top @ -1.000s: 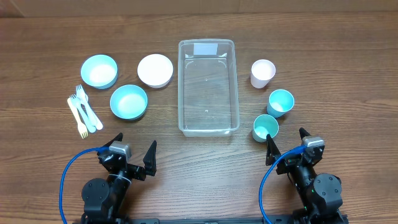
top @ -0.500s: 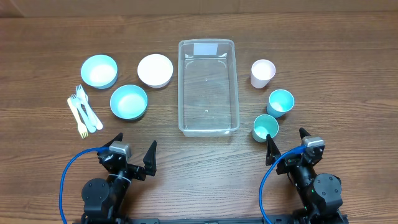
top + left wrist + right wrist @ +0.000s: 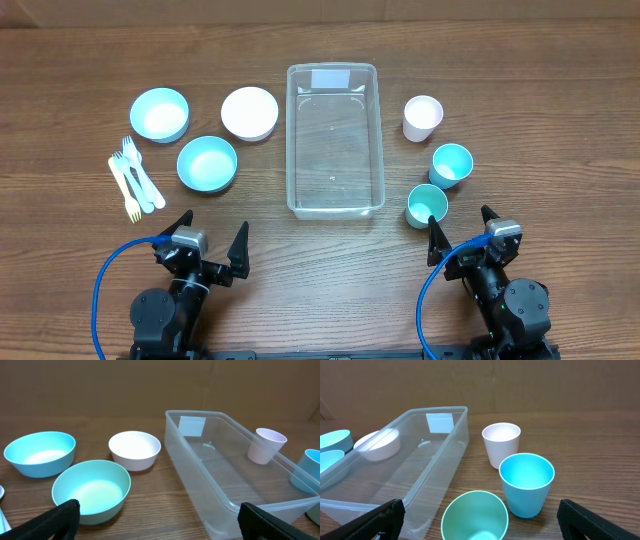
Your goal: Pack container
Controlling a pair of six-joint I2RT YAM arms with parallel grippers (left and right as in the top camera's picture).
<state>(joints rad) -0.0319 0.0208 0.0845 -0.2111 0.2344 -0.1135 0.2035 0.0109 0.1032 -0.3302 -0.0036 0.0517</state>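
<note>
The left pincer (image 3: 215,222) has slid a tiny bit to the left since half a second ago. Its blue cable (image 3: 110,272) bends a little more too. Nothing else has moved. The right pincer (image 3: 460,218) is in the same spot as before.

Both pincers are open wide. They hold nothing and touch nothing. They sit at the near edge of the table (image 3: 560,130).

The container (image 3: 333,150) is in the middle of the table, out in front of and between the two pincers. It stands with its open side up and there is nothing inside. A white label (image 3: 331,78) is on its far end.

Left of the container are three bowls. The white bowl (image 3: 249,112) is just beside it. The blue bowl (image 3: 160,113) is farther left. The teal bowl (image 3: 207,163) is nearer the left pincer. Some small forks and spoons (image 3: 132,178) lie to the left of the teal bowl.

Right of the container are three cups. The white cup (image 3: 423,117) is farthest back. The blue cup (image 3: 451,164) is in the middle. The green cup (image 3: 427,205) is closest to the right pincer.
</note>
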